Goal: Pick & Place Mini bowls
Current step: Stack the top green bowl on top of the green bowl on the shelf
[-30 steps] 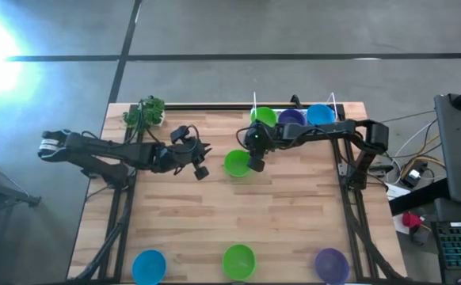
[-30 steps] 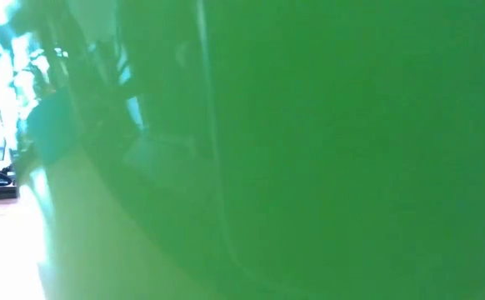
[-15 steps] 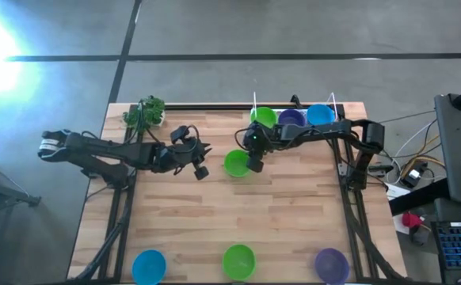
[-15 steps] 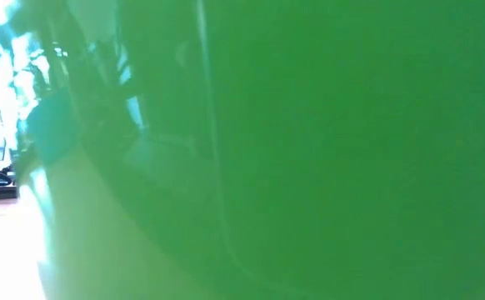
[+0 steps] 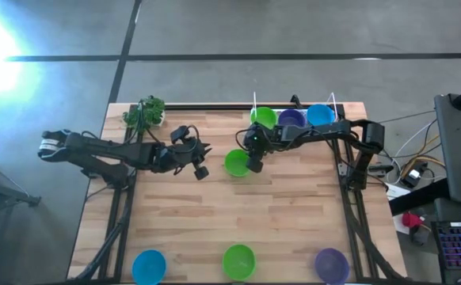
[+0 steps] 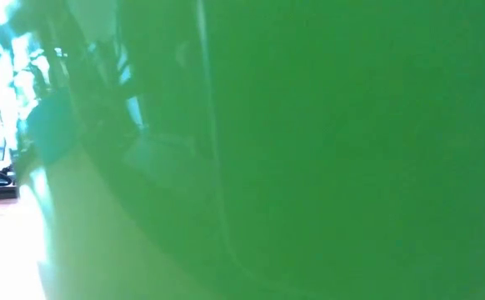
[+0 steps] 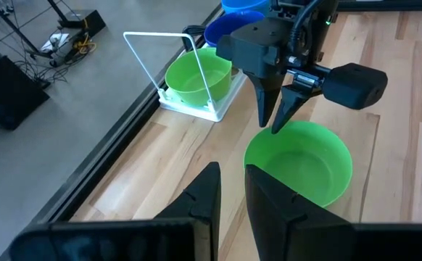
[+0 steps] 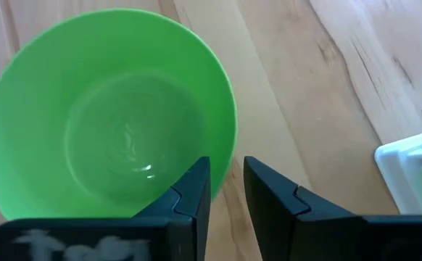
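near the middle of the desk, toward its far edge, a bright green mini bowl (image 5: 236, 163) sits upright on the wood. the right gripper (image 8: 227, 190) hangs over the bowl's rim, one finger inside and one outside, with a narrow gap between them; the fingers straddle the wall and look not yet pinched on it. the left gripper (image 7: 231, 197) waits well above the desk, left of the bowl, fingers a little apart, empty. a white rack (image 5: 292, 119) at the far edge holds green, purple and blue bowls; three more line the near edge. the thin, slick rim could slide out of a shallow pinch, or the bowl could tip as it lifts.
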Controlling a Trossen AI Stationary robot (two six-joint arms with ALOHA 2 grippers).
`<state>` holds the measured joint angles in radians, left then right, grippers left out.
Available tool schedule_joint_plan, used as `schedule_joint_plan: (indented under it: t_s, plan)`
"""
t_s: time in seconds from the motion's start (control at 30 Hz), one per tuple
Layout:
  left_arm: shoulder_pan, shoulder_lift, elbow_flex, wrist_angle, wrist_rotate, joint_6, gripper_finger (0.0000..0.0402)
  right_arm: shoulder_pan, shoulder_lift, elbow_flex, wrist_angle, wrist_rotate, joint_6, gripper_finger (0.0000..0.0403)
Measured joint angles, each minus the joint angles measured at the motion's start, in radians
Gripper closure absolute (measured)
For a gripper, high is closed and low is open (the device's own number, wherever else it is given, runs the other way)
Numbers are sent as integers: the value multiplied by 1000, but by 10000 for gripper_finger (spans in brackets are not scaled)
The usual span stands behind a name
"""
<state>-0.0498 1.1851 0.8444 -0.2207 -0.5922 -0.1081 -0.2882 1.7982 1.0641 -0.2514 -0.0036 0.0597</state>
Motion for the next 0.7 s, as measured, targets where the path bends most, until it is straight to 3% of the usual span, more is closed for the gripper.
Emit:
schedule_joint_plan:
  t_s: [0.37,0.7]
  plan:
    - [0,0,0,-2,1,0,342,0,52,5,8,-5,12,324]
    - [0,0,0,-6,1,0,342,-1,49,10,-5,-12,49,389]
